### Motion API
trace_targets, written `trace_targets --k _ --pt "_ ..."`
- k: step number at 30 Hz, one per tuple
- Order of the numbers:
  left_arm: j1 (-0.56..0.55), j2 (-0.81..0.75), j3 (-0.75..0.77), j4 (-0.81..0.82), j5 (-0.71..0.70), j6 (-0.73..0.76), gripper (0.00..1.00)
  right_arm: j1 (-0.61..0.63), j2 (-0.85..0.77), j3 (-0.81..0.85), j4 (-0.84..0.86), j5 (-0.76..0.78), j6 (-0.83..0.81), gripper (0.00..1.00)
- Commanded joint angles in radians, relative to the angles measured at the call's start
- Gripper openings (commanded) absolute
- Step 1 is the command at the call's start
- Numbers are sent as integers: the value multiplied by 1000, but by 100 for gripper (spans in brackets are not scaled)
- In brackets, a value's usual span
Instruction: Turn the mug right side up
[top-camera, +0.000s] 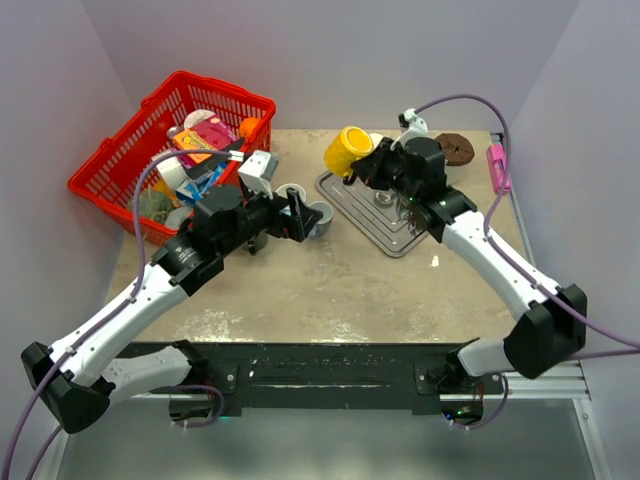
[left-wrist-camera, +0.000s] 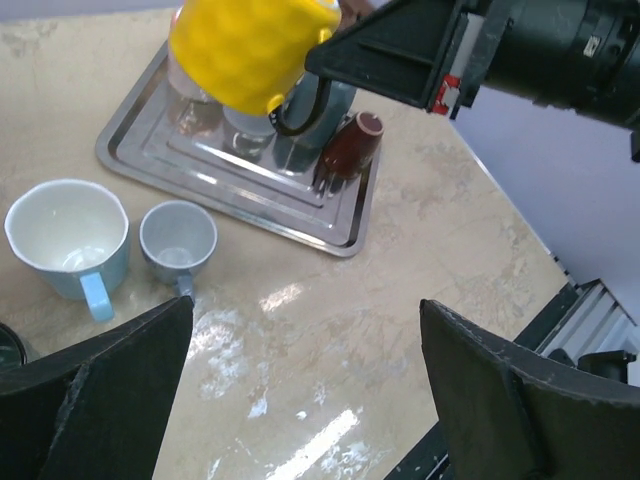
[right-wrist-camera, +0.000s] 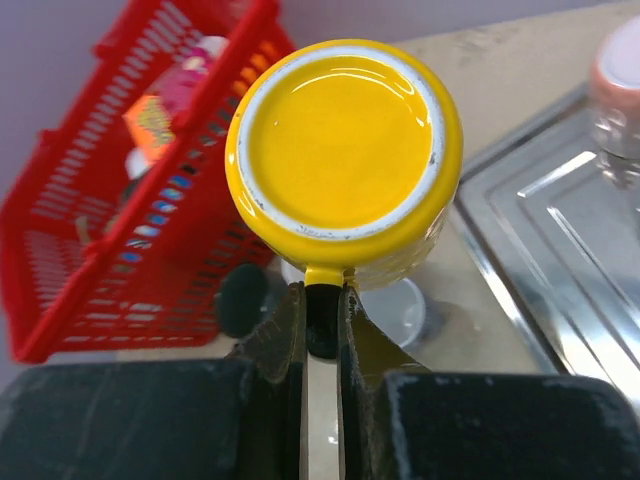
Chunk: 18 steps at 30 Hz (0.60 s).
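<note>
Aloft, the mug (right-wrist-camera: 340, 150) sits handle-first in the right hand (right-wrist-camera: 322, 318).

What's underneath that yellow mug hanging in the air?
The metal tray, with clear glasses standing on it. The yellow mug covers their upper parts, but a brown cup beside them can be seen.

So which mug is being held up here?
The yellow mug, gripped by its handle in the right hand; the pale blue mug and small grey cup stand upright on the table.

A robotics lab cell: bare lilac walls (top-camera: 330, 50) box in a stained table (top-camera: 330, 290).
</note>
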Motion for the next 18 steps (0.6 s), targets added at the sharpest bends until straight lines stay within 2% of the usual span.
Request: trace_targets --k 1,5,6,10,14,17,18 --pt "6 -45 33 146 71 -45 99 0 -148 -57 372 -239 97 0" --pt "4 -36 40 230 169 -126 99 0 -213 -107 547 -359 204 0" --pt "6 -40 42 295 201 -127 99 0 -229 -121 619 -397 222 0" --pt "6 -63 54 385 209 -160 99 2 -266 -143 769 -458 307 0" --pt "6 -94 12 486 211 -264 99 2 -289 -147 868 -484 374 0" --pt "6 -120 -68 638 208 -337 99 3 -300 -149 932 -501 416 0" --pt "6 -128 -96 751 208 -359 99 3 -300 -150 963 -504 426 0"
